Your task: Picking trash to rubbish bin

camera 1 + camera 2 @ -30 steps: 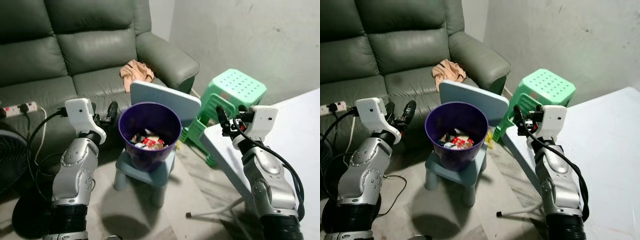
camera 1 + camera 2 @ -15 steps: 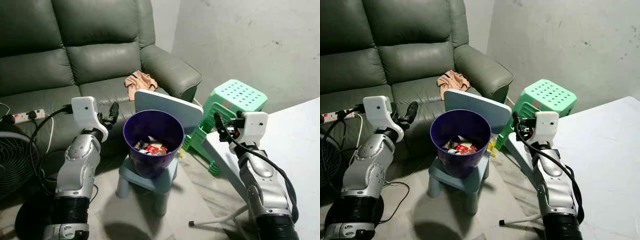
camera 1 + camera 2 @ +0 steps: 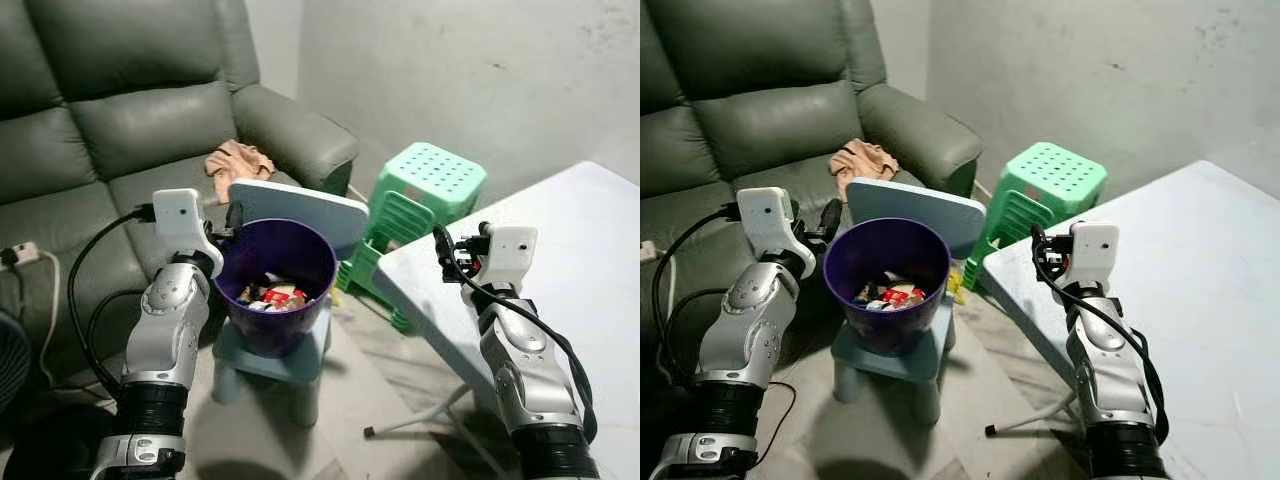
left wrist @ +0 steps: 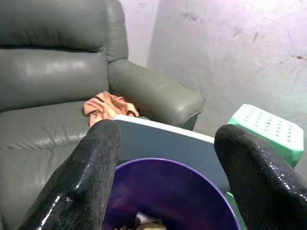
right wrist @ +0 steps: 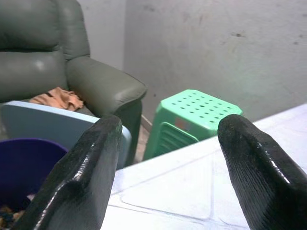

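Purple, my rubbish bin (image 3: 272,285) stands on the pale blue chair (image 3: 275,345), trash (image 3: 268,295) heaped at its bottom. Since a second ago my view has swung, sofa (image 3: 120,130) sliding left; my left gripper (image 4: 165,167) has closed in on the rim, fingers wide. My right gripper (image 5: 168,167) hovers wide over the white table (image 3: 590,290).

Wall: bare grey plaster (image 3: 480,70) | Sofa: dark green leather (image 3: 120,120), set against the wall, orange cloth (image 3: 235,160) laid on seat | Stools: green plastic stack (image 3: 420,195) near corner | Table: white top (image 3: 590,270) | Floor: pale tile (image 3: 370,370)
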Robot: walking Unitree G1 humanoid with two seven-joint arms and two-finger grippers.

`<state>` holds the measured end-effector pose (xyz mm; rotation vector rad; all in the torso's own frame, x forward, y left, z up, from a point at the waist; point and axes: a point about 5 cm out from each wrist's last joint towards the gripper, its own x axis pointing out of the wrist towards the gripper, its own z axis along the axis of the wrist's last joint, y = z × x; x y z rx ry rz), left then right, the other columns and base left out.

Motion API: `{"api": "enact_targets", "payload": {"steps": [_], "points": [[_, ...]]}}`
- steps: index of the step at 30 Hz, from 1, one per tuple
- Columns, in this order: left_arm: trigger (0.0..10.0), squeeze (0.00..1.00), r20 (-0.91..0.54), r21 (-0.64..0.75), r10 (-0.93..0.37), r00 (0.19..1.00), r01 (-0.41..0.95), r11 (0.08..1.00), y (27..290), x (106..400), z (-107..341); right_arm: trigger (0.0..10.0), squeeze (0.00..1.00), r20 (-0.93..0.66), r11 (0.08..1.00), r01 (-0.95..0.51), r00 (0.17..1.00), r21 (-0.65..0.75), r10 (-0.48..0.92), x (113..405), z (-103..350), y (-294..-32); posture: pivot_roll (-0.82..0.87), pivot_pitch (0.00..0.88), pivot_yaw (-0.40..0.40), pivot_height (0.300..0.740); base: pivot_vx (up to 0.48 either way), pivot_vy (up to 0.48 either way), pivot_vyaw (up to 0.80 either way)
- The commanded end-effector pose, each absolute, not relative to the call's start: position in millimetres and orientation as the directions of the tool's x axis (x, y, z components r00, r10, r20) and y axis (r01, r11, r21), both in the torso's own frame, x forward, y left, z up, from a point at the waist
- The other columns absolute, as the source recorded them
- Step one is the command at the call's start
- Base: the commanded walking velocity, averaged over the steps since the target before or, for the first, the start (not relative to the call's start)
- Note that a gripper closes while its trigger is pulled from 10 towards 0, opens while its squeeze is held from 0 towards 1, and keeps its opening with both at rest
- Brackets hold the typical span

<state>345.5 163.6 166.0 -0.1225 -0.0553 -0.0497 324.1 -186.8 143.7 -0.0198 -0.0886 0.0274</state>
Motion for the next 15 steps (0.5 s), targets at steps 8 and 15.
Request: {"api": "enact_targets", "payload": {"steps": [8, 15], "points": [[10.0, 0.0, 0.083, -0.102, -0.09, 0.992, 0.098, 0.99, 155.4, 348.1, 172.6, 10.0, 0.0, 0.09, 0.999, -0.01, 0.996, -0.032, 0.013, 325.5, 142.7, -187.4, 0.01, 0.0, -0.078, 0.74, 0.0, 0.0, -0.77], [10.0, 0.0, 0.078, -0.095, -0.11, 0.991, 0.117, 0.989, 153.6, 346.8, 169.2, 10.0, 0.0, 0.089, 0.999, -0.002, 0.996, -0.048, 0.006, 322.3, 140.0, -190.0, 0.01, 0.0, -0.075, 0.74, 0.0, 0.0, -0.77]]}}
